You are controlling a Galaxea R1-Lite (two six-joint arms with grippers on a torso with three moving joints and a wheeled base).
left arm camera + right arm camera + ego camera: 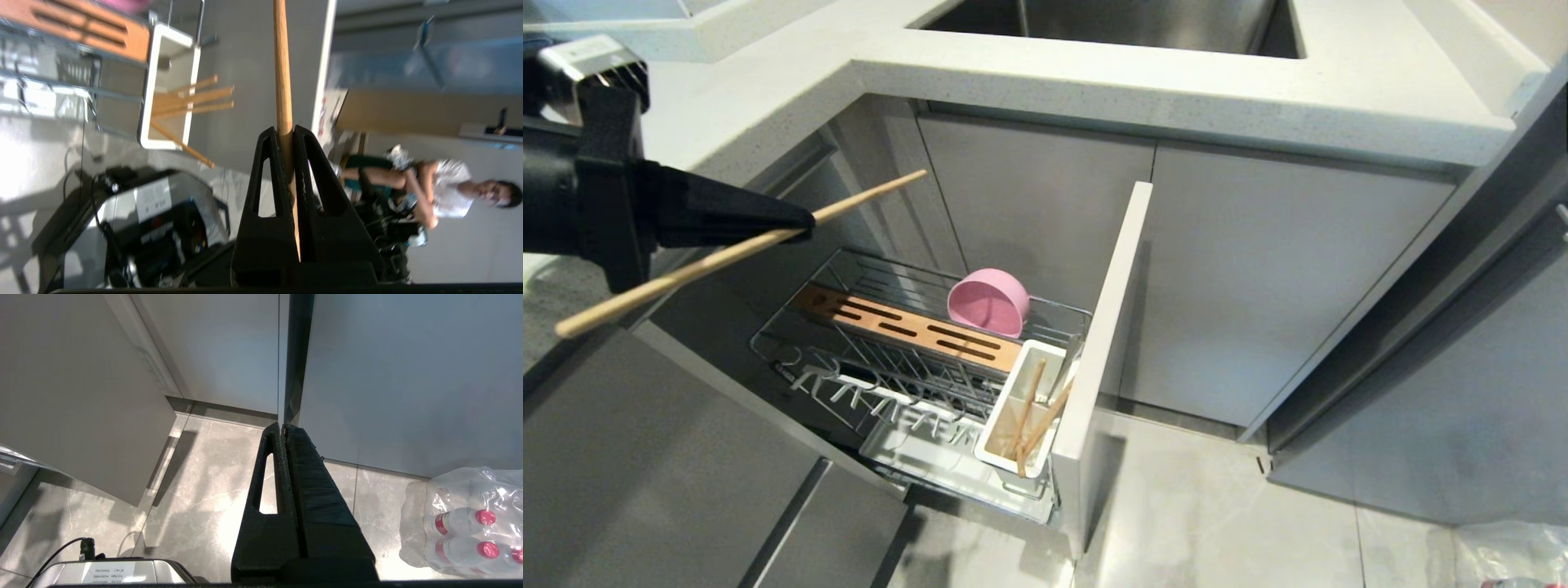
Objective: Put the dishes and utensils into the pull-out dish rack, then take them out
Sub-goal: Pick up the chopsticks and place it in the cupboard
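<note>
- A pull-out dish rack [1045, 306] stands drawn out from under the counter [1176, 90], its wire basket open to view.
- A pink bowl [988, 302] sits on edge at the back of the basket, behind the slotted wooden strip [907, 327].
- The white caddy [1023, 408] at the front holds several wooden chopsticks [1033, 416], leaning at angles.
- A white drip tray [915, 453] lies under the wires.
- The left gripper [805, 224], raised left of the rack, has its fingers clamped on a single chopstick [866, 196], held slanted in the air.
- The right gripper [284, 426] hangs over the floor [204, 477], fingers pressed together, empty, near a pack of water bottles [466, 522].
- A seated person [429, 192] shows in the left wrist view.
</note>
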